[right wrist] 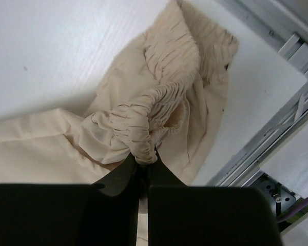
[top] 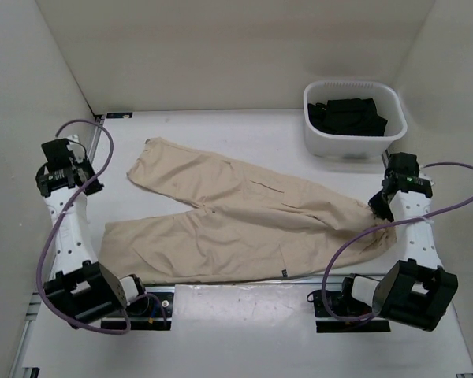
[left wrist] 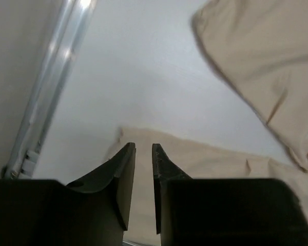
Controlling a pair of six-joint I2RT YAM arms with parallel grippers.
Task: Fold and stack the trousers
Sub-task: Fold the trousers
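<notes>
Top view right now: the trousers [top: 244, 220] are spread out across the middle of the table [top: 221, 126], with one leg running to the upper left, the other to the lower left, and the waist end at the right of the frame. My right gripper [right wrist: 142, 163] is clamped on the gathered elastic waistband [right wrist: 159, 102], and the wrist cam shows the jaws squeezed tight on a bunched fold of it. My left gripper [left wrist: 143, 149] hangs well above the table near the leg ends at the left side. Its jaws are only a narrow crack apart with nothing between them. In the upper right there's a white basket [top: 322, 142] with dark clothes [top: 348, 116] in it, apart from the trousers.
</notes>
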